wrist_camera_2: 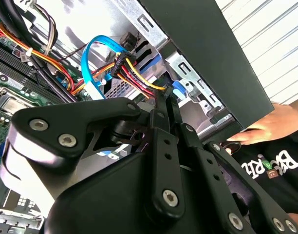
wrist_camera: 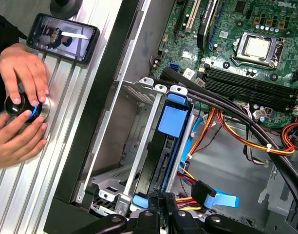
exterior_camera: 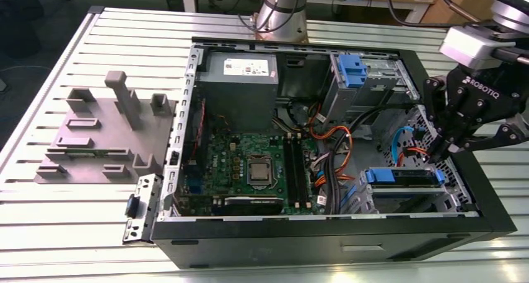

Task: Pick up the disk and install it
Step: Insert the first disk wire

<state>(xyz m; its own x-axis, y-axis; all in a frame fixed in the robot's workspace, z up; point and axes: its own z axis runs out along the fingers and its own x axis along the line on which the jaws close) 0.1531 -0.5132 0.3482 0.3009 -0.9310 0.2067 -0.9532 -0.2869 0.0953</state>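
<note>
Closest to the lens in the second wrist view you have the black linkage of the gripper (wrist_camera_2: 163, 105), which blocks most of the lower frame; its fingers run up side by side and look pressed together, tips at the bundle of red, yellow and black wires (wrist_camera_2: 134, 73), though what they pinch there, if anything, is hard to make out. Going left to right in the exterior view, the grey fixture plate (exterior_camera: 99, 131) sits at mid left on the slatted table (exterior_camera: 49, 227), then the open computer case (exterior_camera: 331, 233) with its motherboard (exterior_camera: 256, 165) at centre, and the gripper (exterior_camera: 442, 148) at the right edge, reaching down into the case. Just below and left of its tips, the disk (exterior_camera: 402, 177) lies in the drive cage at the lower right of the case, blue rails showing. In the first wrist view you see it edge-on, standing in the cage (wrist_camera: 139, 165) at centre with a blue tab (wrist_camera: 174, 119) on top; its label is hidden. At that frame's left, a person's hands (wrist_camera: 20, 105) rest on a round knob, cut off by the edge, below a phone (wrist_camera: 61, 36).
</note>
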